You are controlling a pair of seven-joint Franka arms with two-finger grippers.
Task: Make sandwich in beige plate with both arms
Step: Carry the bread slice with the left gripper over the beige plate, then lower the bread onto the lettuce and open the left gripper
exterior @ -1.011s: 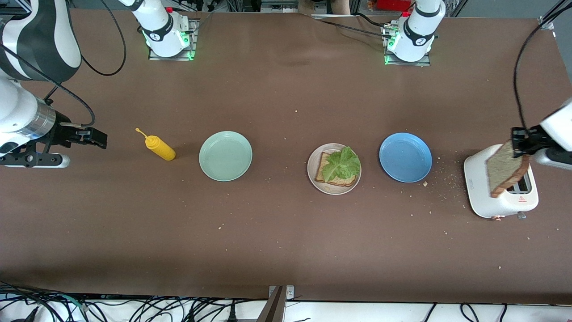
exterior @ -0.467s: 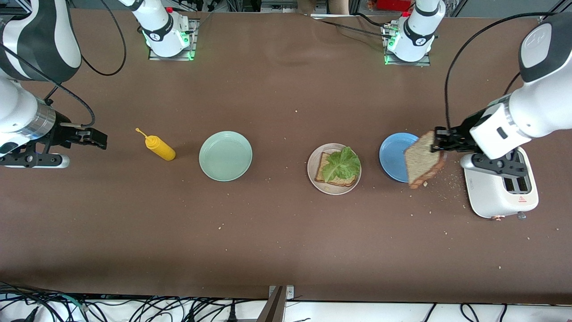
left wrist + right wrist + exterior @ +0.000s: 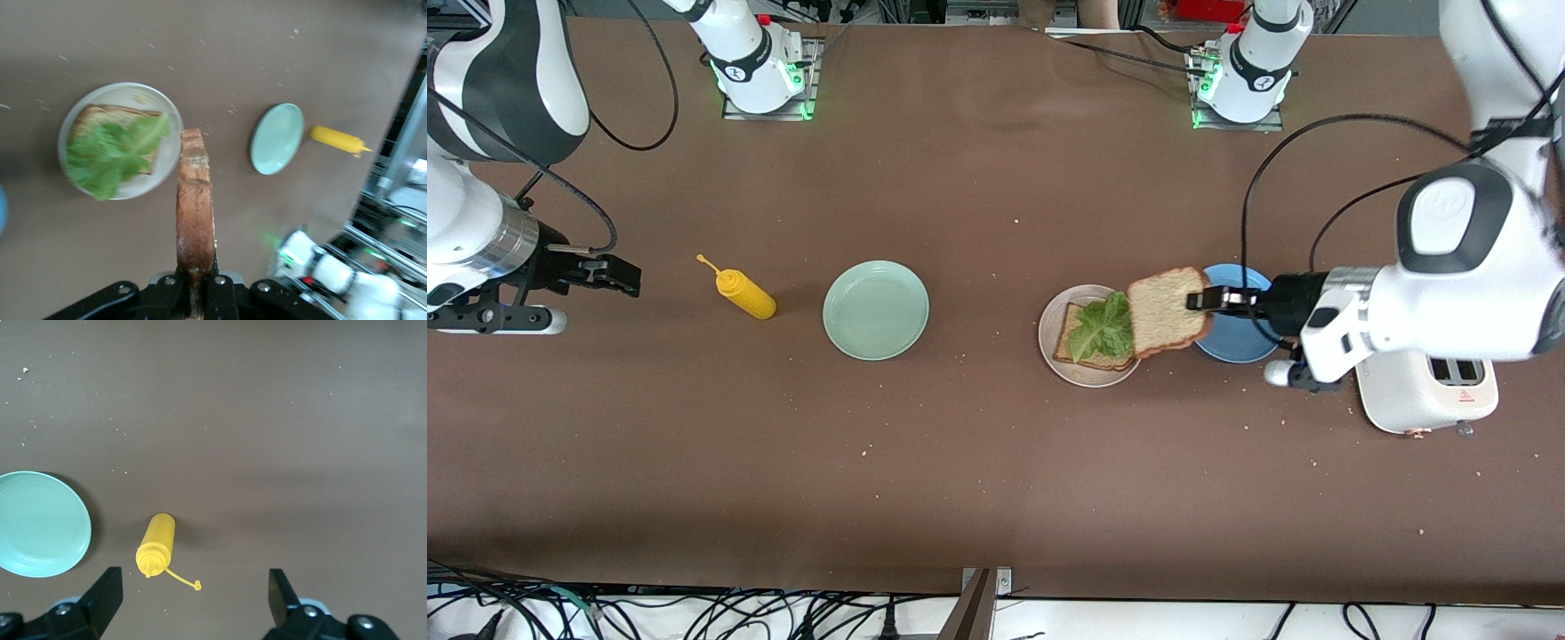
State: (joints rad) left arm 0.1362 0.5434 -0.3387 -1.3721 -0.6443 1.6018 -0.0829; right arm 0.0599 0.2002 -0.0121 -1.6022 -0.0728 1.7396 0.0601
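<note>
A top slice of bread (image 3: 1168, 310) is pinched by its edge in the left gripper (image 3: 1202, 300) at the three o'clock rim of the beige plate (image 3: 1050, 342), so it can be laid over the lettuce (image 3: 1105, 327) and bottom slice (image 3: 1071, 347). The right gripper (image 3: 624, 275), spread wide and empty, is kept waiting over the table's right-arm end, at nine o'clock from the yellow bottle (image 3: 742, 292).

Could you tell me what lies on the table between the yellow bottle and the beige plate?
The mint-green plate, empty, sits between the bottle and the beige plate; otherwise only bare tabletop with crumbs. The front view shows this.
</note>
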